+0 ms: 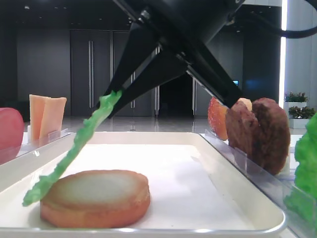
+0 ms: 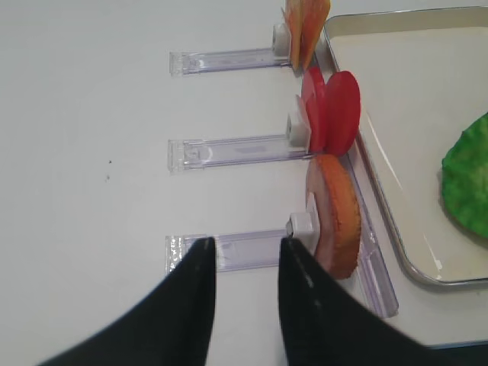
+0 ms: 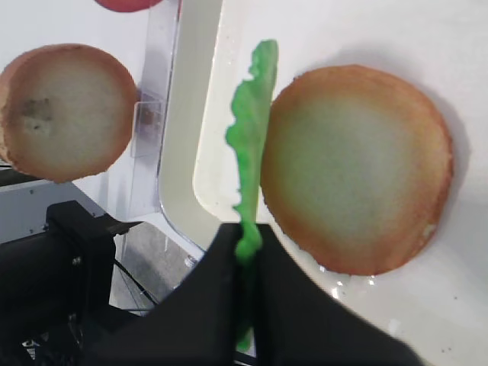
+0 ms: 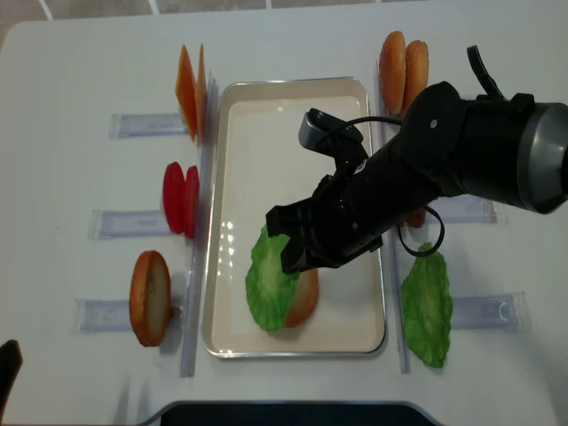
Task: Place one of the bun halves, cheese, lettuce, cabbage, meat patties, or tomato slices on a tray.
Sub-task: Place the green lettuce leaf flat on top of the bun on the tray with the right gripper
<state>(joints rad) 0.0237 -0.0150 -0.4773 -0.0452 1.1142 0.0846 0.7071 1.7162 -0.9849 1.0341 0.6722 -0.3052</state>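
A flat frilly lettuce (image 4: 269, 282) leaf hangs tilted in my right gripper (image 3: 245, 242), which is shut on one edge of it. Its lower end leans on a bun half (image 1: 94, 198) lying pale face up in the white tray (image 4: 284, 151). In the right wrist view the lettuce (image 3: 248, 152) shows edge-on beside that bun half (image 3: 354, 168). My left gripper (image 2: 245, 245) hovers over the table left of the tray, open with nothing between its fingers, near an upright bun half (image 2: 335, 217).
Clear holders flank the tray. Left: cheese (image 4: 190, 87), tomato slices (image 4: 180, 200), a bun half (image 4: 149, 297). Right: bun halves (image 4: 402, 60), meat patties (image 1: 260, 134), another green leaf (image 4: 426, 302). My right arm (image 4: 461, 160) reaches across the tray.
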